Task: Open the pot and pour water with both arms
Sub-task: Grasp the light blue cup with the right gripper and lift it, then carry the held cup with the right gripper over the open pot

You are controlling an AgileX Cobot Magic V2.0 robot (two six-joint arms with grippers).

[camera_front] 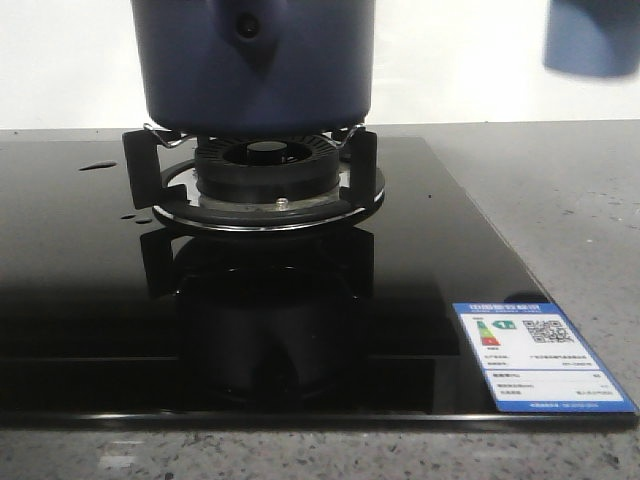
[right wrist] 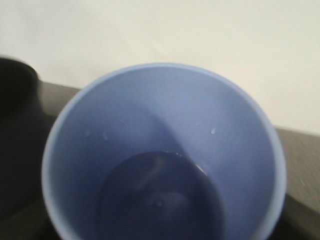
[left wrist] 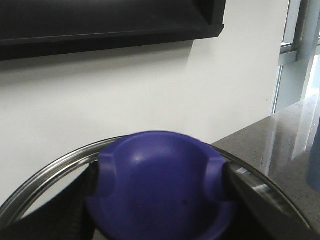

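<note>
On the burner, centre of the hob: the pot sits on the black pan support of a glass cooktop; only its lower walls and the handle mount facing the camera show in the front view, and its top is cut off.

Up at the right of the front view: the pale blue cup hangs in the air, well apart from the pot and above bench level.

Cup contents: the right wrist view looks straight down into the cup; dark water lies at its bottom, with droplets on the inner wall.

Right pincer: dark, blurred fingers show at the lower corners of the right wrist view, on both sides of the cup; the cup fills the wrist camera, so I judge it is carried by this arm, but the grip cannot be told.

Left pincer: dark fingers stand on both sides of the purple lid knob, seemingly closed on it; the steel rim of the lid curves behind.

Lid position: wall and bench show behind it, but whether it is off the pot cannot be told.

Key relation: the pot lies to the left of the cup and lower, so the right arm is the one to carry the cup leftward over the mouth.

Judgement: pouring waits on the lid being clear of that mouth.
</note>
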